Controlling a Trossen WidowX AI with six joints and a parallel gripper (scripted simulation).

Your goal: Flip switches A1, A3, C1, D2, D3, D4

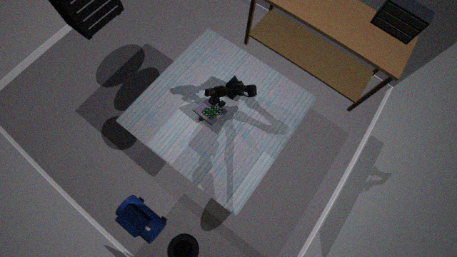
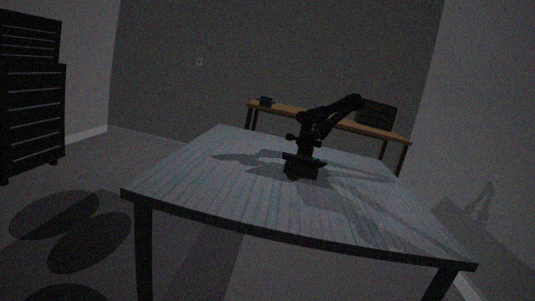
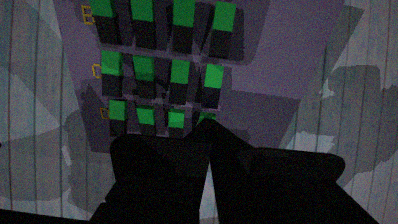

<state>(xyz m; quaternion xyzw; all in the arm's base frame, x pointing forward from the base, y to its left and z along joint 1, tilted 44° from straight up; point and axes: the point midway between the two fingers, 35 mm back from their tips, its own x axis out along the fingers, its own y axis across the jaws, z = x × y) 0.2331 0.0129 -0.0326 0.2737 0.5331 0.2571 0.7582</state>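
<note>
The purple-grey switch panel [image 1: 198, 108] [image 3: 290, 65] carries rows of dark rockers with green parts. In the wrist view rows B, C and D show, with yellow letters at the left; row A is out of frame. Switches C1 [image 3: 111, 63], D2 [image 3: 146, 115] and D3 [image 3: 176, 119] are in plain view, with C4 [image 3: 214, 76] at the right of row C. My gripper [image 3: 207, 123] is shut and empty, pointing down at the panel. Its tips overlap D4 and hide most of it; contact cannot be told. Individual tilts are hard to read in the dim light.
The panel stands on the pale striped table [image 1: 264, 93] [image 2: 201, 188]. Shadows of the arm cross the table. A wooden bench [image 1: 321, 25] [image 2: 284, 109], a dark drawer cabinet [image 2: 31, 92] and a blue bag [image 1: 141, 218] stand away from the table.
</note>
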